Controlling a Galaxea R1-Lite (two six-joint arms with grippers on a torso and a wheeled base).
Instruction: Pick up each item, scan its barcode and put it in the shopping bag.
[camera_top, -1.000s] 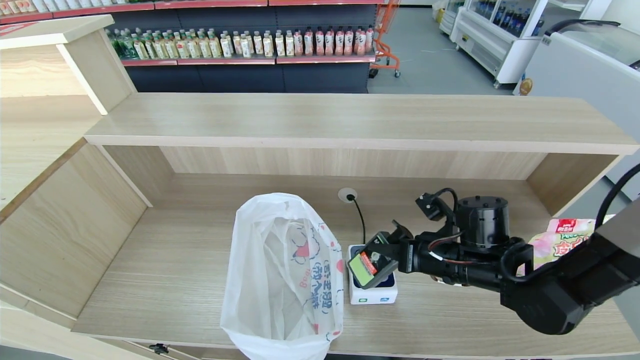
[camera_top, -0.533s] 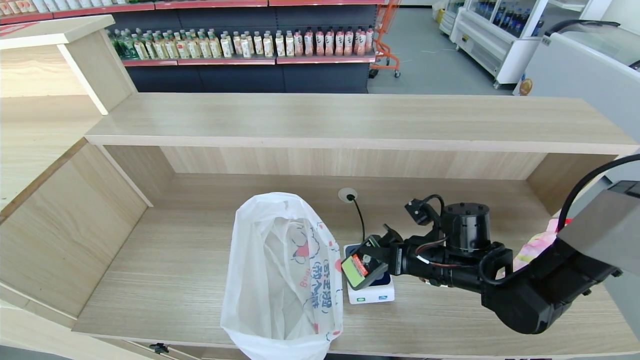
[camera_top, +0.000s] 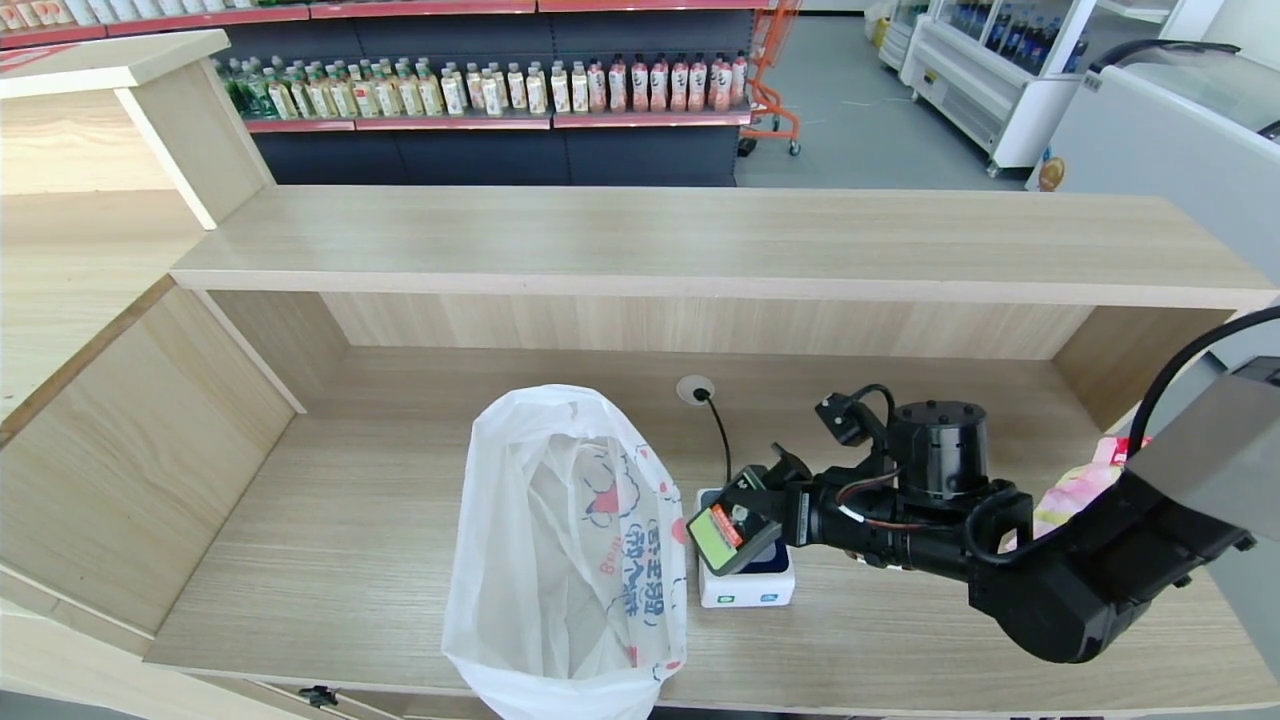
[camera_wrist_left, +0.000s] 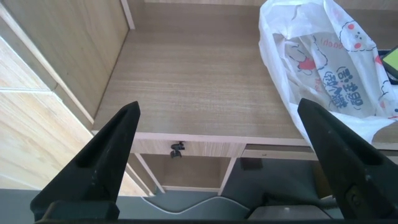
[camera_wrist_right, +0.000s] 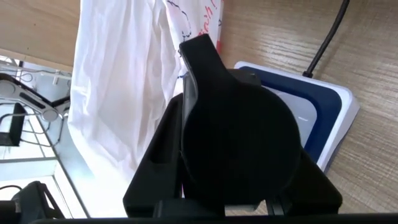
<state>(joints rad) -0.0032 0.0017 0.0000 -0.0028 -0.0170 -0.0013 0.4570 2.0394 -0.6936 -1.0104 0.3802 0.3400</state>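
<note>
Light wood-grain checkout counter (camera_top: 330, 540) carries everything.

White plastic shopping bag with red and blue print (camera_top: 565, 530) stands at the near edge, left of centre, mouth open upward. I judge it is set that way so an item can drop straight in.

Right gripper (camera_top: 737, 520) comes in from the right, low over the counter, pinching a small flat green packet with a red label (camera_top: 716, 536).

White box scanner with a dark blue top (camera_top: 748, 592) sits just right of the bag. The packet hangs tilted just above its left part. My reading: the hidden face is turned down to the window so the barcode reads. Scan step in hand, bagging not yet done.

Left gripper (camera_wrist_left: 217, 118) hangs on the near side of the counter, left of the bag, fingers spread wide and holding nothing, clear of the work.

Pink printed snack pouch (camera_top: 1075, 490) lies far right, partly behind the arm; probably next in line.

Black cable (camera_top: 718, 432) runs from the scanner to a round port farther back.
</note>
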